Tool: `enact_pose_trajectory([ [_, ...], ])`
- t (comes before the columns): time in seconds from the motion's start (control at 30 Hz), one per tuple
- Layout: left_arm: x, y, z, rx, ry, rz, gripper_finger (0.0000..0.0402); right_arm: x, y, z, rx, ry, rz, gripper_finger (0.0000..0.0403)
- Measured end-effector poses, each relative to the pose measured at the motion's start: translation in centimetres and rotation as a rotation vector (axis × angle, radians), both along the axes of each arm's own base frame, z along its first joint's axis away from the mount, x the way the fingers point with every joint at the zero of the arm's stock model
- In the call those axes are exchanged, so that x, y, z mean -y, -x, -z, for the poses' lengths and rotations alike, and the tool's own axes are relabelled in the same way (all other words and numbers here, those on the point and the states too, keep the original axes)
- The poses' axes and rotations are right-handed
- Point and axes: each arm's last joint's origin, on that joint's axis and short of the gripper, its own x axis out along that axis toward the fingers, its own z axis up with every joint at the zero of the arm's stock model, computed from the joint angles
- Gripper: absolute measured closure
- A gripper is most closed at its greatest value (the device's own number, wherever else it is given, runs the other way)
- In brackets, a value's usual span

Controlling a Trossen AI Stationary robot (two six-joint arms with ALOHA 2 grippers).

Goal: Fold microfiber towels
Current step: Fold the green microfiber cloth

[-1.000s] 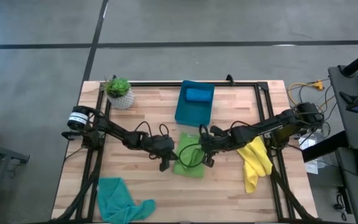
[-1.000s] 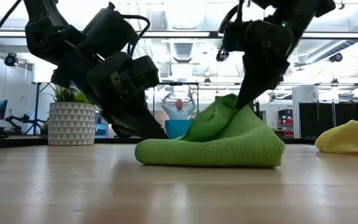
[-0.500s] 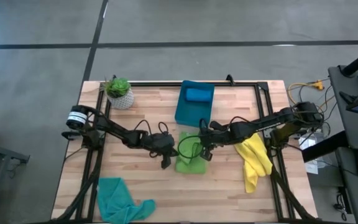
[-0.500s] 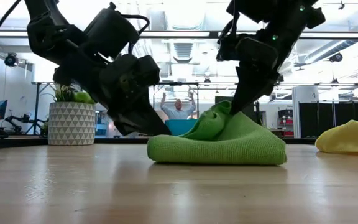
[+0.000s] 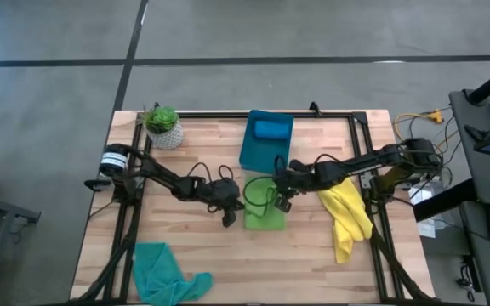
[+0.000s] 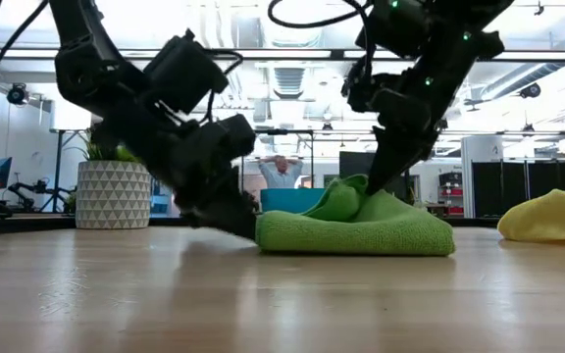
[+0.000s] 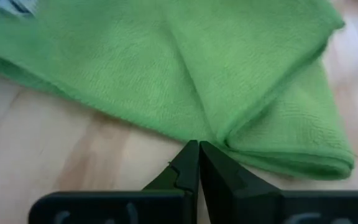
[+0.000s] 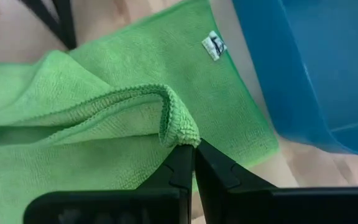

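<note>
**A:** What are the grippers doing?

**B:** My right gripper (image 8: 194,149) has its fingers pressed together, pinching a raised fold of the green towel (image 8: 123,124). My left gripper (image 7: 197,152) is also closed, its tip touching the towel's near edge and holding nothing that I can see.

**A:** Where is that towel?

**B:** From above, the green towel (image 5: 264,207) lies folded at the middle of the table (image 5: 202,263), between the two grippers, just in front of the blue bin (image 5: 266,151). A blue towel (image 5: 271,130) sits inside the bin.

**A:** And the others?

**B:** The yellow towel (image 5: 347,219) lies crumpled to the right, the teal towel (image 5: 167,274) at the front left corner. A potted plant (image 5: 163,126) stands at the back left.
</note>
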Motion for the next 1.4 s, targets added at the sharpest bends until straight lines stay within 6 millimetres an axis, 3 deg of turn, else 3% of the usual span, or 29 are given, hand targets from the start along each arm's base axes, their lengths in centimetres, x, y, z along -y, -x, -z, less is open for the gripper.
enact_pose_trajectory([
  [0.23,0.0,0.1,0.1,-0.007,0.047,0.006,0.0402,0.1,-0.7,0.5,0.031,-0.091,-0.028,0.0394],
  [0.5,0.1,0.6,-2.6,0.079,0.051,0.008,0.0402,-4.2,-1.1,0.1,0.067,-0.205,-0.141,0.0394],
  [0.67,0.0,-0.1,-2.5,0.089,0.024,-0.020,0.0402,-6.8,-0.7,0.0,0.071,-0.231,-0.165,0.0394],
  [0.93,0.2,-1.6,0.0,0.094,0.076,-0.033,0.0402,-9.1,-1.0,-2.1,0.144,-0.224,-0.202,0.0394],
  [1.17,0.8,-2.5,1.9,0.037,0.180,0.036,0.0402,-8.5,-2.0,-3.7,0.210,-0.119,-0.158,0.0394],
  [1.4,2.2,-2.2,2.0,0.008,0.213,0.107,0.0402,-6.1,-1.9,-3.1,0.136,-0.073,-0.100,0.0394],
])
